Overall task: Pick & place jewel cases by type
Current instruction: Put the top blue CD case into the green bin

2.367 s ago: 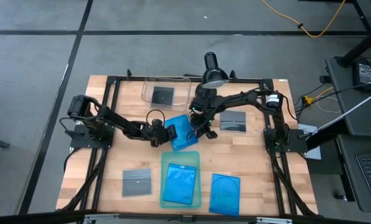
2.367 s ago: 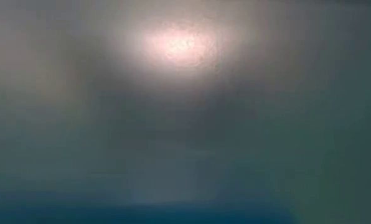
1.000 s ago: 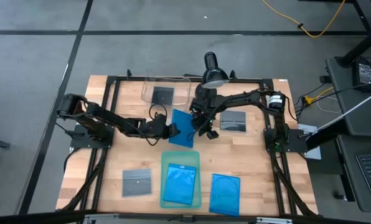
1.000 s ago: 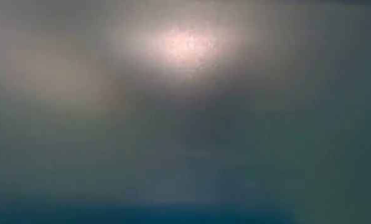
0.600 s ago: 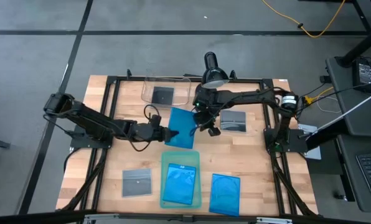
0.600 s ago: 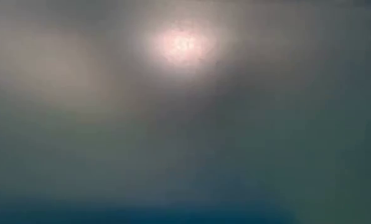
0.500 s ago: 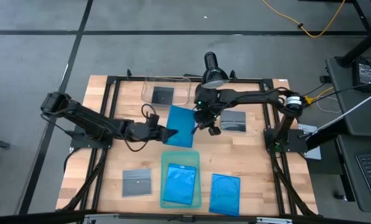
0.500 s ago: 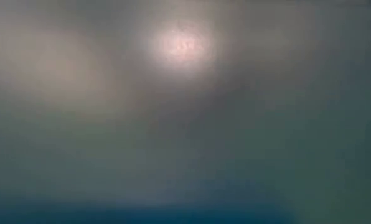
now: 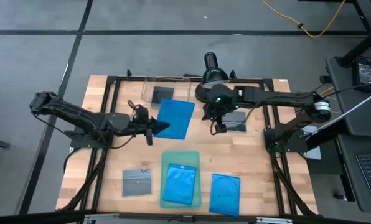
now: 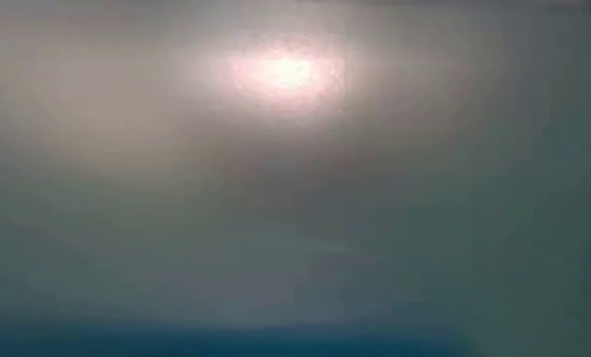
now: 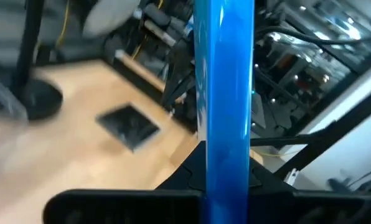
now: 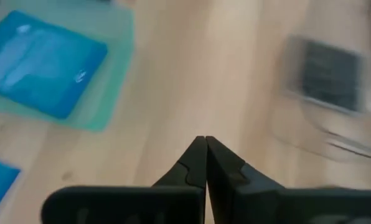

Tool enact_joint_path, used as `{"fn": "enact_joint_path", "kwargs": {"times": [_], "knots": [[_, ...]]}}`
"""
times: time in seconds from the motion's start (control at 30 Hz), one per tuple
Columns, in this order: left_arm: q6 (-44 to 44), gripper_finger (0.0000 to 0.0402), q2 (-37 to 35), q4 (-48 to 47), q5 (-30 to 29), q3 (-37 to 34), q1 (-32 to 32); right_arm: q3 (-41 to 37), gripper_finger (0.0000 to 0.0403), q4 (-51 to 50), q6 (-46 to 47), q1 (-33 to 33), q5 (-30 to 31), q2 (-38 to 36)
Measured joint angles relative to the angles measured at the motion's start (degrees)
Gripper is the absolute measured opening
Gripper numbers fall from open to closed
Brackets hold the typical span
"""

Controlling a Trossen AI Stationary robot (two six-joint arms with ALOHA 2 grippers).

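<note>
jaws of our left gripper [image 9: 153,129] clench a blue case [image 9: 175,117]; right gripper [image 12: 205,144] closed, empty. we've binned one grey [image 9: 162,94], trayed one blue [image 9: 179,184]; four remain.

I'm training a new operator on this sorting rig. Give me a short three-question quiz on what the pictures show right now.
1. True or false: the left gripper holds a translucent blue rectangular jewel case.
2. What lies on the pale-green flat tray? A) a grey case B) a blue case C) nothing
3. Fill in: the right gripper has its fingers ____.

Key: 1 true; 2 B; 3 shut
</note>
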Motion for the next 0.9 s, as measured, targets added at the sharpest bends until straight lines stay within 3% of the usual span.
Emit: {"fn": "enact_joint_path", "kwargs": {"times": [0.23,0.5,0.9], "knots": [[24.5,0.0006,-6.4,0.0,-1.3,0.1,-0.5,0.0,0.0006,0.4,8.9,1.8,11.3,-6.2],[46.1,0.0006,-6.5,-4.6,-7.5,7.6,-1.0,0.0,0.0006,0.6,14.6,1.8,12.9,-9.2],[69.5,0.0006,5.5,-25.7,-28.5,28.1,-5.7,0.0,0.0006,1.3,14.8,1.8,12.8,-9.0]]}}
